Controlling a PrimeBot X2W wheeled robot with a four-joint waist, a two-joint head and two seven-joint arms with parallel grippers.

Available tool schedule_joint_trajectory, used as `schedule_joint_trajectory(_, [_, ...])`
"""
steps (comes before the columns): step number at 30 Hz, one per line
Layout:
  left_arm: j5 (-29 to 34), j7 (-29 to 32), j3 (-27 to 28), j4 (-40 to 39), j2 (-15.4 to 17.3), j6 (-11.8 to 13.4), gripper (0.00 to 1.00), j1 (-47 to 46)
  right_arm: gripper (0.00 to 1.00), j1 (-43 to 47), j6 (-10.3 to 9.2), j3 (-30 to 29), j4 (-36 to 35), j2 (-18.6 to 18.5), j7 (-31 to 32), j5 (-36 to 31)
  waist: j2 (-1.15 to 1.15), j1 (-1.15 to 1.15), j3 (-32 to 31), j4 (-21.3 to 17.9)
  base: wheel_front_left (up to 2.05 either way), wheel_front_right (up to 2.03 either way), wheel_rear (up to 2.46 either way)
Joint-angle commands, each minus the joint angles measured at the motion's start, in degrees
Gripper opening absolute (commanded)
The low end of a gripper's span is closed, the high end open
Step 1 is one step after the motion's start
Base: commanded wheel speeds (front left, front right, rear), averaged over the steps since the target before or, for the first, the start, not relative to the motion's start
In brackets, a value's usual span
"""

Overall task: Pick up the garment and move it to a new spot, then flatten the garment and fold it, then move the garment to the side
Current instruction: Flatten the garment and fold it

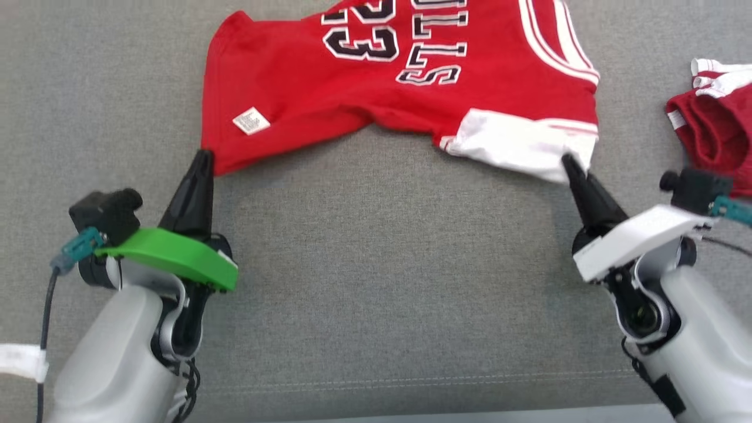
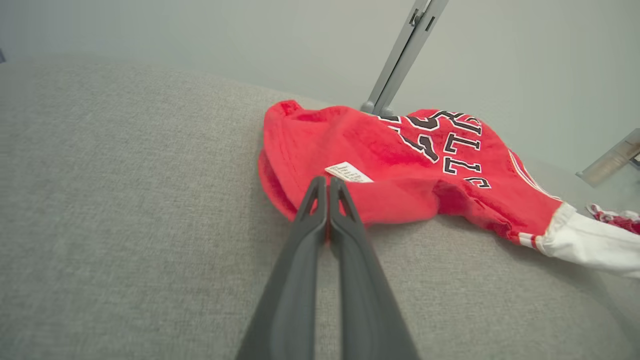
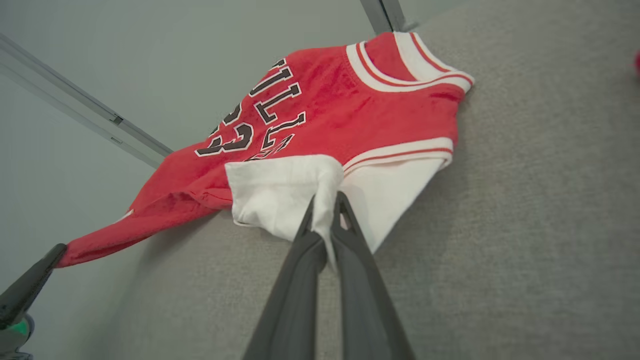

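Garment (image 1: 329, 100), red, corners pinched in both jaws

Grey woven fabric surface (image 1: 376, 282), stitched seam (image 1: 411, 380) near its front edge. Red jersey (image 1: 352, 100) lies on it toward the far side, print up, 23 and letters showing, white label (image 1: 251, 121) at its left, near corners raised. 2nd red-and-white garment (image 1: 714, 126) lies crumpled at the right edge, apart from the jersey.

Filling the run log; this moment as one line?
left gripper: shut on red jersey hem corner | right gripper: shut on white sleeve | jersey: stretched between them on grey fabric surface | other red garment: far right
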Motion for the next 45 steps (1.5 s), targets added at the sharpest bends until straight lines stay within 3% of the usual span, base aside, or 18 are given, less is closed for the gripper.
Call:
schedule_joint_trajectory(1, [0.39,0.4,-0.29,-3.05,1.09,1.39,0.0,3.24,0.0,3.87,0.01,-0.95,-1.69,0.87,0.67,-0.38,0.0,0.0,-3.35,-0.49,0.0,0.0,0.0])
schedule_joint_trajectory(14, [-0.91,6.42,0.93,-28.14,9.22,15.1,0.0,25.53,0.0,26.48,0.01,-12.06,-13.81,8.62,10.31,-8.48,0.0,0.0,-9.7,-1.21,0.0,0.0,0.0])
schedule_joint_trajectory(22, [-3.37,9.88,1.39,-36.21,11.94,20.38,0.0,35.01,0.0,37.85,0.01,-17.72,-22.4,14.19,20.48,-12.56,0.0,0.0,-12.29,-1.5,0.0,0.0,0.0])
schedule_joint_trajectory(29, [-5.54,12.4,0.78,-38.2,13.07,22.48,0.0,40.65,0.0,45.47,0.01,-20.77,-28.03,16.79,28.31,-13.99,0.0,0.0,-14.1,-2.19,0.0,0.0,0.0])
schedule_joint_trajectory(34, [-6.57,13.83,0.89,-38.46,14.09,22.43,0.0,42.11,0.0,47.3,0.01,-22.61,-30.59,17.09,31.77,-15.34,0.0,0.0,-14.28,-2.28,0.0,0.0,0.0])
schedule_joint_trajectory(38, [-7.01,14.77,1.14,-38.83,15.11,22.65,0.0,42.2,0.0,46.32,0.01,-23.51,-32.12,17.33,33.65,-16.53,0.0,0.0,-14.33,-2.44,0.0,0.0,0.0])
schedule_joint_trajectory(45, [-7.08,15.92,1.55,-38.01,15.59,20.86,0.0,37.82,0.0,40.69,0.01,-23.14,-33.5,17.35,32.72,-18.64,0.0,0.0,-13.48,-2.53,0.0,0.0,0.0])
